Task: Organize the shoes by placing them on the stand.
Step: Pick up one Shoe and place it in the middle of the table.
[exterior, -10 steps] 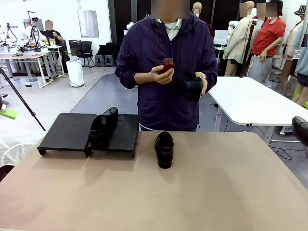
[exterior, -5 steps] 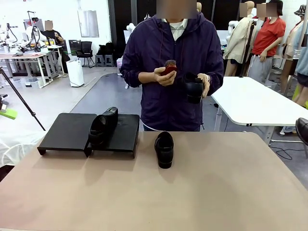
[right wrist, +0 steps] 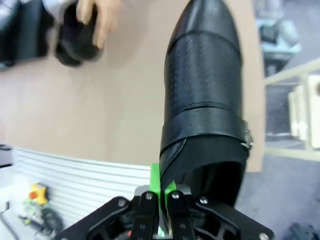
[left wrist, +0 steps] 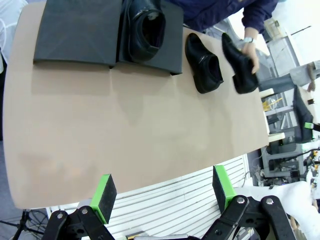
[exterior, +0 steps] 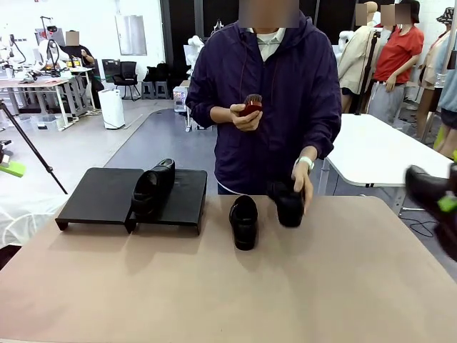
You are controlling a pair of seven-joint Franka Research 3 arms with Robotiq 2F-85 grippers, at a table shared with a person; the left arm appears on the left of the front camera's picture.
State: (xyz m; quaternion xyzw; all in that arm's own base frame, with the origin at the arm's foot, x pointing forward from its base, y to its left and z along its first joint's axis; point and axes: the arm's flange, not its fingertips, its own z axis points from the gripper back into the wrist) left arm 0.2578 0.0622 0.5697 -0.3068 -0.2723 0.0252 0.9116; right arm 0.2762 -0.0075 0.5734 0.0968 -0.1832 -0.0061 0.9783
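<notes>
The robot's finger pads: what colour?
The pads are bright green, clearest in the left wrist view.

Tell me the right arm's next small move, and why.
Probably carry the held shoe left toward the stand. The right gripper is shut on its opening's rim, out by the right edge of the table, while the stand's left panel lies bare beside one racked shoe. The person's hand is setting another shoe down along the way, so go high.

Tan table [exterior: 300,293]: stand [exterior: 100,194] far-left, 1 shoe [exterior: 243,220] mid.
</notes>
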